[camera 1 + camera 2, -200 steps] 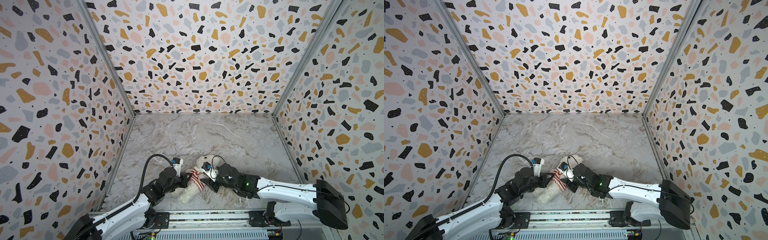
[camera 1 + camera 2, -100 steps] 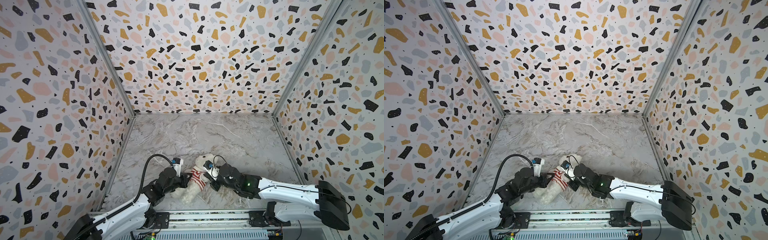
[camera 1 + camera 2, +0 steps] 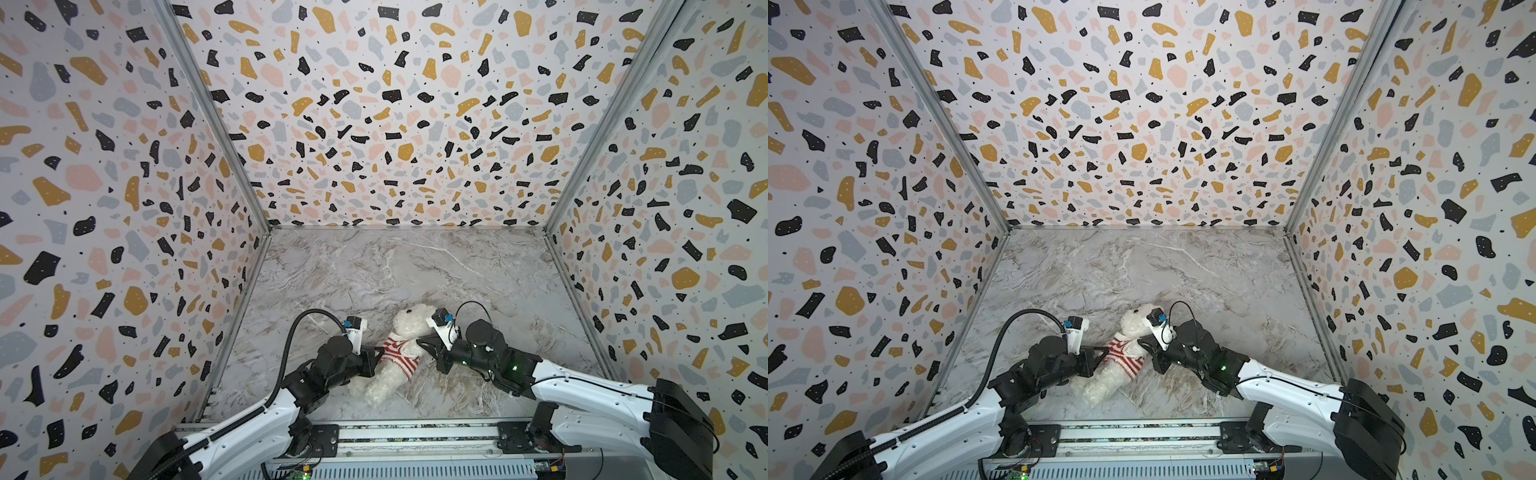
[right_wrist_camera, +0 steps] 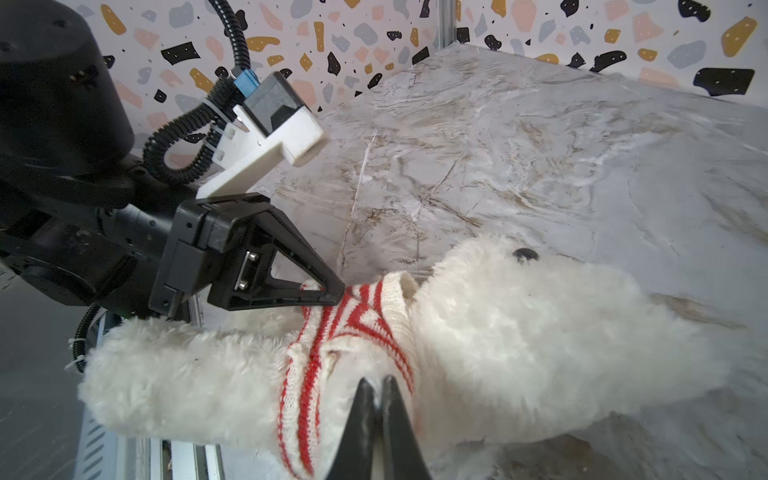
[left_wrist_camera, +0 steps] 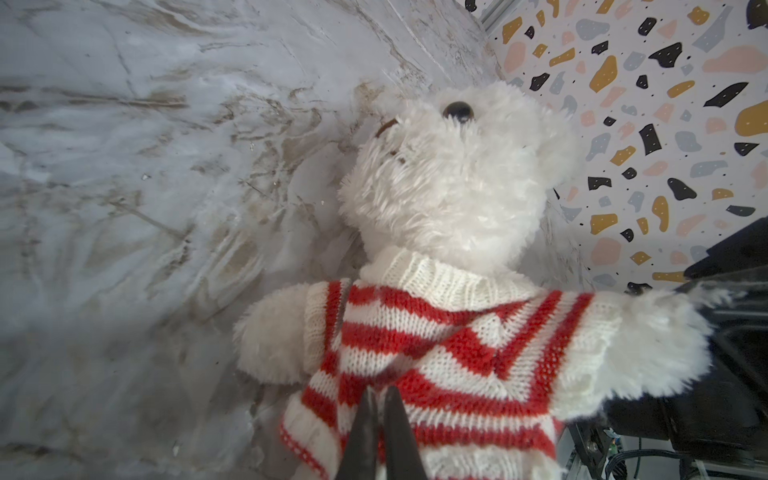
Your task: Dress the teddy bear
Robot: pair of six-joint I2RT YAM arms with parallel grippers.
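Observation:
The teddy bear (image 3: 409,322) (image 3: 1136,326) lies on its side on the marble floor near the front, head toward the back wall. A red-and-white striped sweater (image 3: 397,353) (image 5: 436,332) covers its chest, and both arms poke out of the sleeves. My left gripper (image 3: 379,353) (image 5: 379,390) is shut on the sweater's knit at the bear's side. My right gripper (image 3: 419,343) (image 4: 376,380) is shut on the bear's other arm, just past the sleeve. The bear's legs (image 3: 380,392) are bare and point toward the front rail.
Terrazzo-patterned walls (image 3: 395,124) close in the marble floor (image 3: 415,266) on three sides. A metal rail (image 3: 415,432) with both arm bases runs along the front edge. The left arm's cable loops up over its wrist (image 3: 299,328).
My right gripper has closed from partly open onto the bear's arm. The left gripper has stayed shut on the sweater, and the bear has hardly moved.

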